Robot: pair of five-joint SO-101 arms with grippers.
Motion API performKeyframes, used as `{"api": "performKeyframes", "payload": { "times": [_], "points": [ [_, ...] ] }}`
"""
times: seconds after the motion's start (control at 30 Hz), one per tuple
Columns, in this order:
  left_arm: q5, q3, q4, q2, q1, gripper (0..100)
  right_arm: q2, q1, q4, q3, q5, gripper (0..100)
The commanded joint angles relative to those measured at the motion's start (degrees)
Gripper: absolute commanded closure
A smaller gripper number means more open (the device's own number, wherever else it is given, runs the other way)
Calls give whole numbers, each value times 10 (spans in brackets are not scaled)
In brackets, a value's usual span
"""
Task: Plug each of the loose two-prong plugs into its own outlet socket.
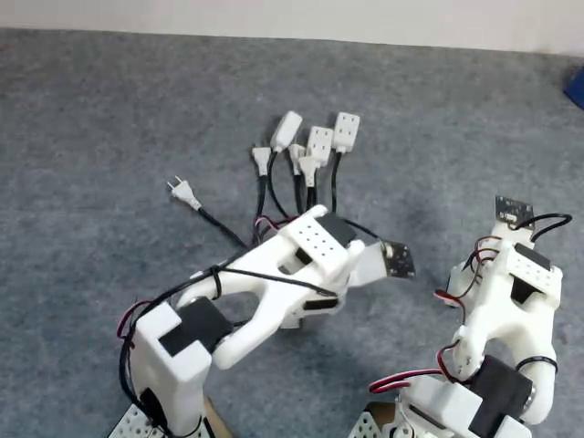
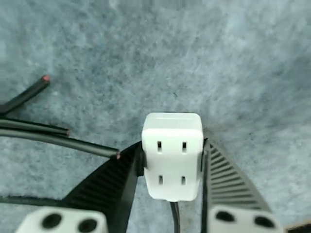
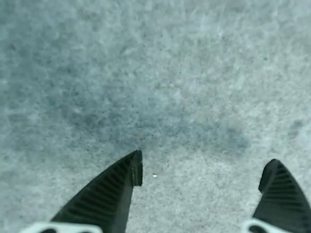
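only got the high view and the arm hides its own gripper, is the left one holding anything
observer: yes, the left gripper is letting go of a white outlet socket, one finger on each side.
operator: which way do its slots face
observer: straight into the left wrist view, two pairs of slots; its cable runs back between the fingers.
operator: and the right one
observer: the right gripper is open over bare grey carpet, nothing between its fingers.

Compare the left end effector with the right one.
The left end effector is letting go of a white outlet socket; the right end effector is open and empty. Black cables lie beside the left end effector; the right end effector hangs over bare carpet. Both have black ribbed fingers.
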State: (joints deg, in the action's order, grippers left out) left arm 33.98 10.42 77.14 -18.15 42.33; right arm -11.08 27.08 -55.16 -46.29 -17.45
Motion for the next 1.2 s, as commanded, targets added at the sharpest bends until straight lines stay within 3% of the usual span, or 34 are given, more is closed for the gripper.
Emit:
{"api": "performKeyframes", "payload": {
  "times": [0.0, 0.2, 0.4, 0.67, 0.83, 0.97, 1.17],
  "points": [
    [-9, -28, 5, 2, -14, 723, -7, -6, -6, 2, -7, 630],
    [-6, -29, 5, 11, -23, 738, -8, -6, -6, 2, -7, 630],
    [-5, -28, 16, 119, -66, 747, -8, -6, -6, 2, -7, 630],
    [-11, -22, 20, 305, -254, 747, -9, -22, -6, 8, -8, 630],
    [-71, 38, 5, 377, -424, 748, -4, -103, -86, 105, -9, 630],
    [-97, 147, -69, 421, -536, 748, -3, -199, -197, 248, -4, 630],
    [-135, 327, -187, 486, -617, 748, 31, -326, -267, 433, 23, 630]
  ]
}}
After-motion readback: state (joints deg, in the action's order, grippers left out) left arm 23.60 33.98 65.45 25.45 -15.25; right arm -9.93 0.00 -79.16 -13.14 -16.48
